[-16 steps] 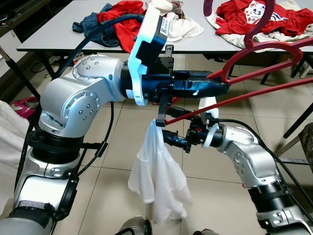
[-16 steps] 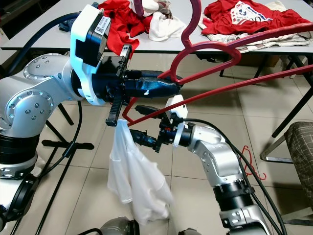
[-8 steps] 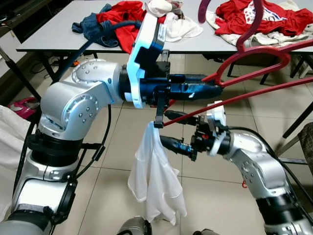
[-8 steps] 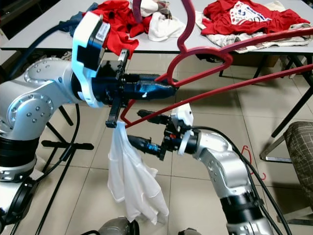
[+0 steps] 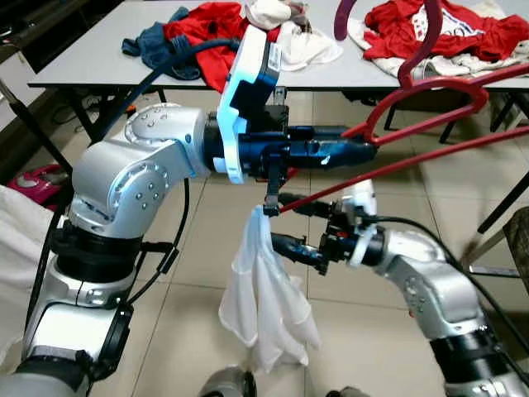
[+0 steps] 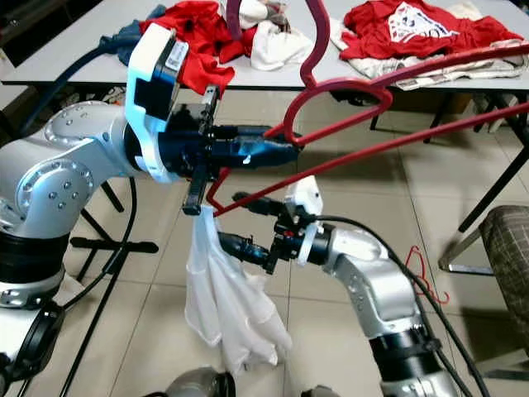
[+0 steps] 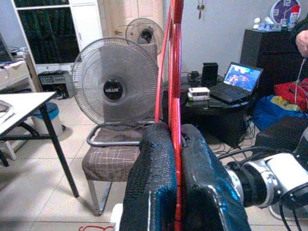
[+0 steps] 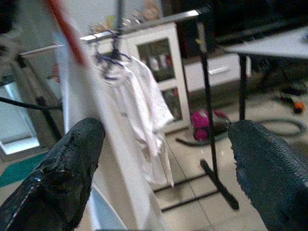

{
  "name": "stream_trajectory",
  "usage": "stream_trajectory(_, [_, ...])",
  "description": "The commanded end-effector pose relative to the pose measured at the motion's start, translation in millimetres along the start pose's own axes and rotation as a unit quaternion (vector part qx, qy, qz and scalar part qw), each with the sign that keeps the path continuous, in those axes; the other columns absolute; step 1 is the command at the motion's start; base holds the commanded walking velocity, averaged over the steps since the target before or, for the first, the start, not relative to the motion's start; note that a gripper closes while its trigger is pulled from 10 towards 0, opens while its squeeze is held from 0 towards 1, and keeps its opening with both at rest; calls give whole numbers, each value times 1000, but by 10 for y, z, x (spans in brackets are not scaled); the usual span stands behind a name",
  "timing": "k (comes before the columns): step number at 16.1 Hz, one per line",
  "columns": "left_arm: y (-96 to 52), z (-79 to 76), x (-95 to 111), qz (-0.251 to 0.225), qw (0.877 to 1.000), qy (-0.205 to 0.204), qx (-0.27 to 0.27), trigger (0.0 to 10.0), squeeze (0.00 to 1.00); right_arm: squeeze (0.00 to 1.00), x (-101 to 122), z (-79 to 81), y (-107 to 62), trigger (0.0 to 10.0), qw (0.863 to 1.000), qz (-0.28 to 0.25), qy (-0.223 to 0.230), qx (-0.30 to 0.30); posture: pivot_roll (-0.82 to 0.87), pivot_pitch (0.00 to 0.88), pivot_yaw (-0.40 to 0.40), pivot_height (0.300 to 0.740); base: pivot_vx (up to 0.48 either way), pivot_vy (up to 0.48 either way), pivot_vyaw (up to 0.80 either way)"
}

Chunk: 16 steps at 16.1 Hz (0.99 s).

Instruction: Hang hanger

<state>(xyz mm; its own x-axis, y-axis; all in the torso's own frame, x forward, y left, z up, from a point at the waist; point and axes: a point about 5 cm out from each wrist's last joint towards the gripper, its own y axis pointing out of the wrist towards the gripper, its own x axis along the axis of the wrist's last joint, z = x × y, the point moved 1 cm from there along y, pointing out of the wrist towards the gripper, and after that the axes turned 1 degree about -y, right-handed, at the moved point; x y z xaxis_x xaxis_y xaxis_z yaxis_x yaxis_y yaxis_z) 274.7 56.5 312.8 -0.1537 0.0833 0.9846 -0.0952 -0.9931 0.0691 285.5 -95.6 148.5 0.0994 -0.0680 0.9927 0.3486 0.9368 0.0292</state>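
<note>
Hanger [image 5: 413, 124], red, is clamped between the fingers of my left hand [image 5: 347, 151] at chest height, its long axis running away to my right and its hook [image 5: 409, 37] rising above the worktop [image 5: 99, 58] of clothes. A white garment [image 5: 264, 306] dangles from its near end. My right hand [image 5: 285, 223] sits just beneath, fingers spread wide beside the cloth. My left arm is bent across my front, and it holds the hanger nearly still while my right hand moves by the garment.
</note>
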Motion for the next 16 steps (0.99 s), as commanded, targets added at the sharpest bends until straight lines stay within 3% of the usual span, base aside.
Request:
stream_trajectory(1, [28, -48, 95, -8, 1000, 18, -11, 10000, 0, 0, -13, -24, 71, 10000, 1000, 12, 3, -3, 87, 93, 87, 740, 0, 0, 0])
stream_trajectory(5, [39, -62, 183, -19, 999, 26, -17, 10000, 0, 0, -189, -14, 114, 10000, 998, 54, 16, 10, 92, 92, 83, 740, 0, 0, 0])
stream_trajectory(8, [28, -33, 241, -24, 999, 37, -12, 10000, 0, 0, -490, 44, 40, 10000, 988, 146, 20, 36, 91, 89, 83, 740, 0, 0, 0])
stream_trajectory(11, [15, -11, 335, -37, 998, 46, -9, 10000, 0, 0, -943, 43, -145, 10000, 964, 258, 68, 8, 89, 88, 83, 740, 0, 0, 0])
stream_trajectory(14, [11, 2, 373, -41, 998, 51, -7, 10000, 0, 0, -1243, 75, -302, 9608, 943, 311, 115, -20, 94, 88, 83, 740, 0, 0, 0])
stream_trajectory(15, [3, 11, 376, -39, 998, 53, -4, 10000, 0, 0, -1336, 68, -373, 0, 935, 325, 132, -42, 96, 87, 84, 740, 0, 0, 0])
stream_trajectory(16, [-1, 16, 377, -38, 998, 53, -2, 10000, 0, 0, -1361, 68, -398, 0, 933, 329, 137, -47, 96, 87, 85, 740, 0, 0, 0])
